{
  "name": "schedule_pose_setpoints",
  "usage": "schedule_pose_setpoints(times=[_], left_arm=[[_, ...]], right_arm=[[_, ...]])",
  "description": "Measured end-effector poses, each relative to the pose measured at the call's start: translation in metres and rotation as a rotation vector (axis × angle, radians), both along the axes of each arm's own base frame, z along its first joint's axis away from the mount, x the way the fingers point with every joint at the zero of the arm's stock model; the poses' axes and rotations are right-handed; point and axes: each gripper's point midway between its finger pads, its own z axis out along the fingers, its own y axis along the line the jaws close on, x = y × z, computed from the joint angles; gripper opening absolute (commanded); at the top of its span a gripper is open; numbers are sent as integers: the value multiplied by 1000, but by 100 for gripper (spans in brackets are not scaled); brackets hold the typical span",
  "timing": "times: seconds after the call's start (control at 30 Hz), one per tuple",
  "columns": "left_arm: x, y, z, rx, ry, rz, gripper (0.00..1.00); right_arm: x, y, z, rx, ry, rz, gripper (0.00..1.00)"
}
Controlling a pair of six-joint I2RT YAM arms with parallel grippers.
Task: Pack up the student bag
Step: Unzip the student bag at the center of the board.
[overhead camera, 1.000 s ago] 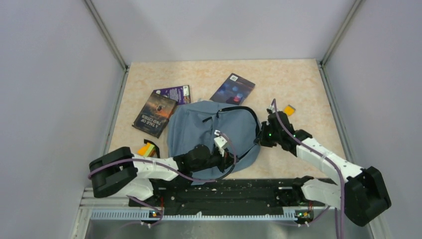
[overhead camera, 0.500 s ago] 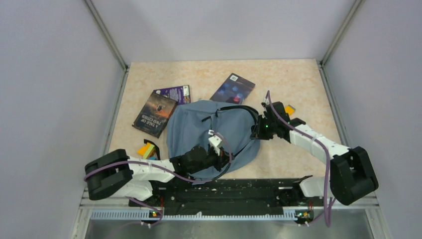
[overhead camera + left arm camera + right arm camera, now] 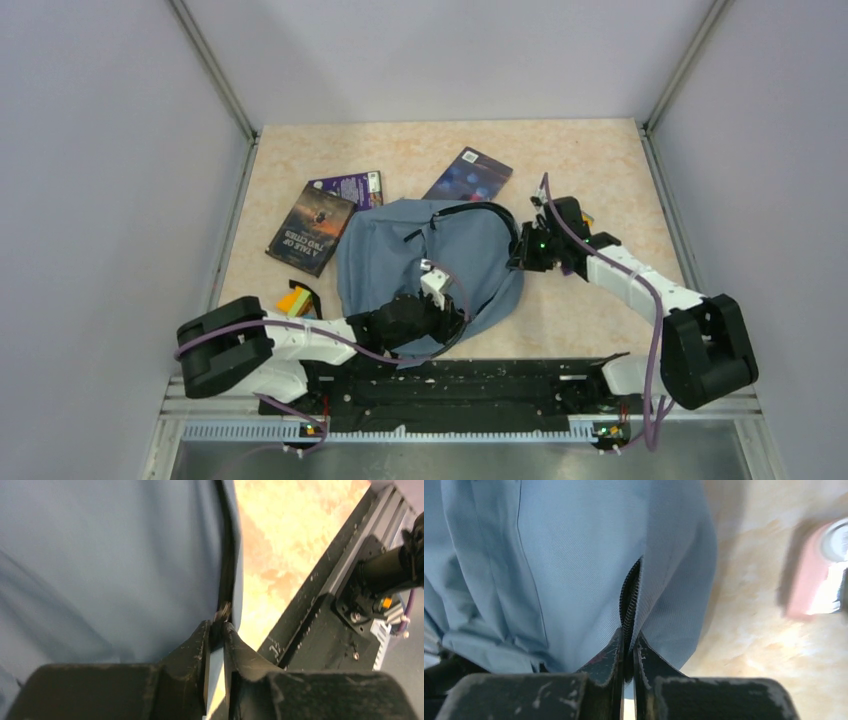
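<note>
The student bag [image 3: 420,260], grey-blue with black zippers, lies flat in the middle of the table. My left gripper [image 3: 452,314] is at the bag's near right edge. In the left wrist view its tips [image 3: 216,627] stand almost together, pinching the black zipper line [image 3: 226,580] just below a small metal pull. My right gripper [image 3: 521,256] is at the bag's right side, below the black top handle. The right wrist view shows it [image 3: 626,642] shut on the zipper teeth [image 3: 630,595] between two folds of fabric [image 3: 574,555].
Three books lie beyond the bag: a dark novel [image 3: 311,228], a purple one [image 3: 350,187] and a dark blue one [image 3: 467,175]. A yellow-orange item [image 3: 293,298] sits left of the bag. A blurred pink object [image 3: 814,575] lies near the right gripper. The black rail [image 3: 450,380] runs along the near edge.
The right arm moved farther from the near edge, carrying the bag's right edge with it. The left gripper shifted slightly left on the near edge, and its jaws have eased a little.
</note>
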Motion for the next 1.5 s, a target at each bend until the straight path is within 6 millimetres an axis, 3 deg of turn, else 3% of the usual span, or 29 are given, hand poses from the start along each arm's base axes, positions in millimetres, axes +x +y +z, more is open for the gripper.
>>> schedule_pose_setpoints(times=[0.13, 0.23, 0.3, 0.4, 0.5, 0.63, 0.77, 0.9, 1.1, 1.13, 1.2, 1.23, 1.33, 1.43, 1.5], left_arm=[[-13, 2, -19, 101, 47, -48, 50], [-16, 0, -19, 145, 59, -68, 60], [-14, -4, -12, 153, 49, -74, 65], [-6, -8, 9, 139, 12, -51, 70], [9, -15, 34, 109, -35, 1, 71], [30, -33, 69, 77, -77, 63, 72], [50, -55, 87, 67, -83, 102, 72], [67, -63, 77, 82, -25, 136, 72], [97, -50, 55, 74, 88, 218, 72], [101, -48, 53, 67, 100, 231, 72], [107, -47, 52, 58, 119, 246, 72], [109, -47, 49, 58, 129, 249, 72], [112, -52, 39, 66, 156, 248, 72], [117, -57, 30, 75, 181, 253, 71], [121, -62, 28, 75, 186, 253, 71]], right_arm=[[26, -20, 13, -23, -117, -67, 41], [38, -32, 32, -42, -208, -111, 58], [41, -37, 45, -51, -261, -131, 65], [44, -44, 57, -69, -315, -157, 67], [48, -51, 59, -97, -333, -185, 64], [53, -55, 44, -131, -303, -199, 54], [58, -52, 28, -141, -268, -192, 52], [61, -50, 26, -137, -260, -184, 56], [67, -44, 35, -111, -291, -176, 56], [67, -44, 36, -107, -293, -174, 51], [69, -42, 34, -104, -291, -169, 29], [69, -42, 33, -109, -289, -163, 22], [69, -41, 28, -110, -273, -159, 15], [69, -41, 29, -110, -277, -157, 1], [69, -42, 29, -112, -277, -160, 0]])
